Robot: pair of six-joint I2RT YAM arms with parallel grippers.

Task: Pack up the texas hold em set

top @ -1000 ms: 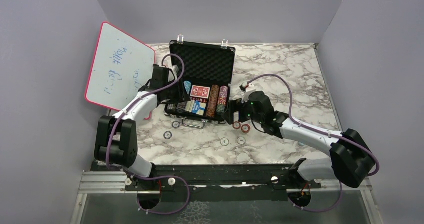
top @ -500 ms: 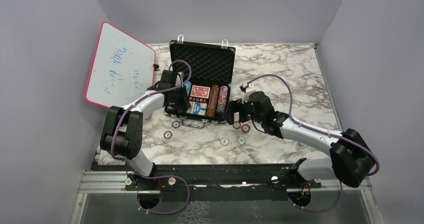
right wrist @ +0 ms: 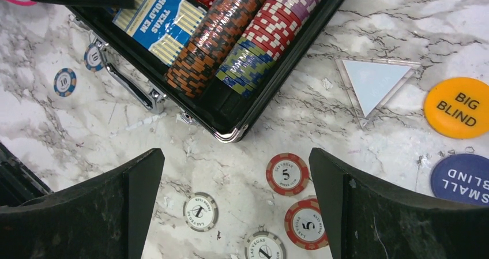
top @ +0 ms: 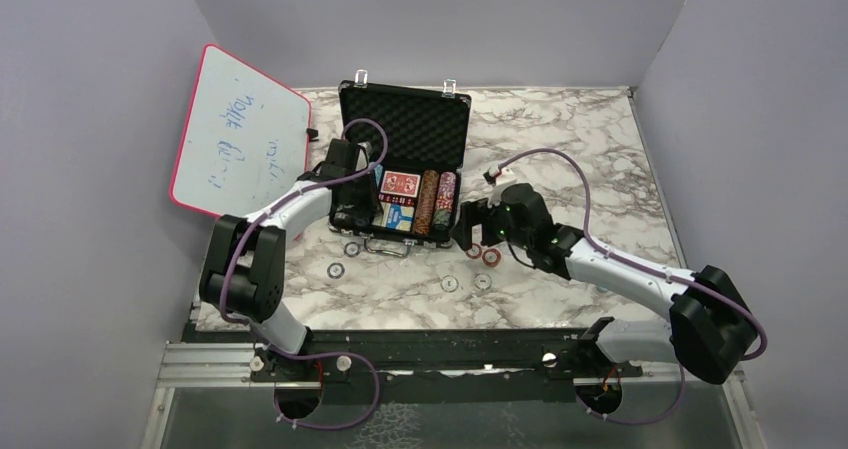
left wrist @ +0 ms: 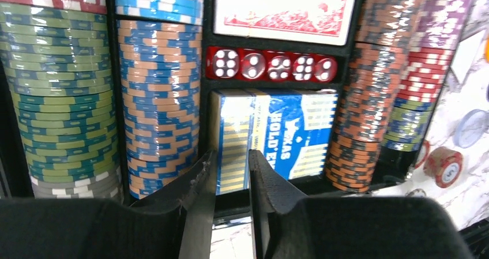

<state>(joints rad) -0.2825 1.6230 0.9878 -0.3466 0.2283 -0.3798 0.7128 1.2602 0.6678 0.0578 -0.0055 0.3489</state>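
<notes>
The open black briefcase point(top: 405, 124) lies at the table's middle back, holding rows of striped chips point(left wrist: 155, 97), a red deck point(left wrist: 285, 8), a blue deck point(left wrist: 288, 135) and red dice point(left wrist: 271, 66). My left gripper point(top: 352, 209) hovers over the case's near left edge. Its jaws point(left wrist: 230, 166) stand a narrow gap apart with nothing between them. My right gripper point(top: 465, 227) is wide open point(right wrist: 235, 161) above the marble by the case's near right corner. Loose red chips point(right wrist: 287, 173) and white chips point(right wrist: 199, 211) lie under it. The orange button point(right wrist: 459, 107) and the blue button point(right wrist: 461, 178) lie to its right.
The pink-framed whiteboard point(top: 240, 134) leans at the back left. Two more chips point(top: 351, 249) lie to the left of the case's handle point(right wrist: 130, 89). A clear triangle point(right wrist: 375, 80) lies by the buttons. Grey walls close in the table on three sides.
My left arm has moved down over the case's left near edge. My right gripper has barely moved and stays open.
</notes>
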